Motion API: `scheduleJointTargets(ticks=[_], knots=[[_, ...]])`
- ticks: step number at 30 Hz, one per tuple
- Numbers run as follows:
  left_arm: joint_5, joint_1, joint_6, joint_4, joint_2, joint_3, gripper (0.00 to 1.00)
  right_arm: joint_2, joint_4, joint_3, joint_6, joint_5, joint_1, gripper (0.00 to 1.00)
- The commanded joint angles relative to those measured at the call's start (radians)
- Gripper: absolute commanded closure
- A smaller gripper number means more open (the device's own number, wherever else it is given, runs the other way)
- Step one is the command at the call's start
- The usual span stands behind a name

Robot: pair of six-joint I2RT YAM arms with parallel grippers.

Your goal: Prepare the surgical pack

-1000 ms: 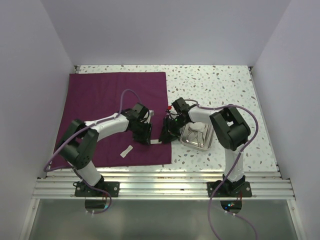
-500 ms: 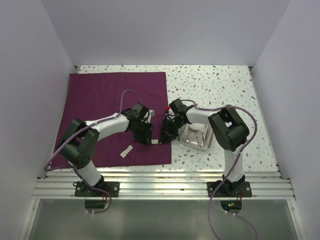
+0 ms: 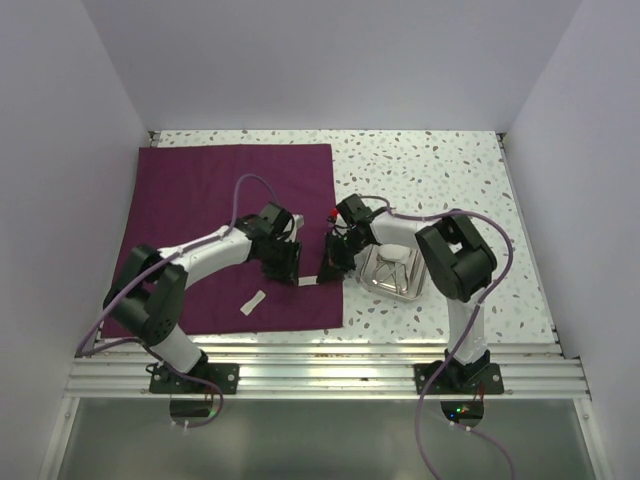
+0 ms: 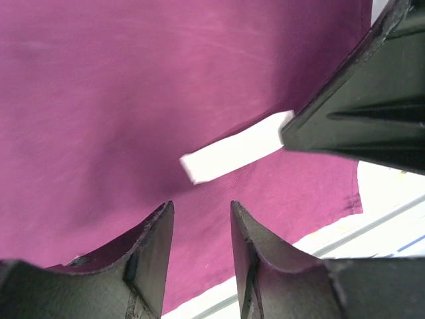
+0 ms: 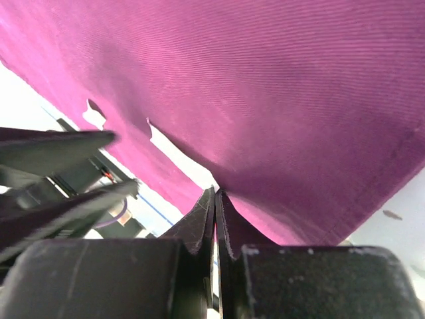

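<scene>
right tool (image 5: 214, 196) clamped strip (image 4: 232, 153); speckled table (image 3: 450, 170), white walls (image 3: 330, 60)

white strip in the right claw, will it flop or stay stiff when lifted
Probably light: the white strip is thin and small beside the right claw pinching its end. It juts out straight over the cloth, so it likely holds its shape rather than drooping. Held by one end only, it might swivel or slip.
</scene>
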Motion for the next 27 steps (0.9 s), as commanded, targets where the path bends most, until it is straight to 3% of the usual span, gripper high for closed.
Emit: scheduleJointTargets(ticks=[1,5,7,11,19,26,27], knots=[[-0.112,0.037,0.002,-0.089,-0.106,0.042,0.55,-0.083,-0.044,0.060,-0.058,0.032,0.000,1.00],[-0.302,0.083,-0.046,-0.229,-0.146,0.079,0.53,-0.143,-0.210,0.112,-0.150,0.087,-0.015,1.00],[-0.330,0.090,-0.055,-0.288,-0.148,0.088,0.53,-0.194,-0.232,0.085,-0.165,0.100,-0.039,1.00],[-0.340,0.090,-0.102,-0.316,-0.169,0.053,0.53,-0.348,-0.296,0.013,-0.191,0.049,-0.170,1.00],[-0.346,0.090,-0.112,-0.350,-0.158,0.014,0.57,-0.589,-0.501,-0.139,-0.361,0.116,-0.449,1.00],[-0.361,0.090,-0.127,-0.391,-0.160,0.011,0.57,-0.619,-0.463,-0.253,-0.362,0.103,-0.488,1.00],[-0.364,0.090,-0.133,-0.408,-0.157,0.004,0.56,-0.614,-0.466,-0.254,-0.360,0.118,-0.488,0.96]])
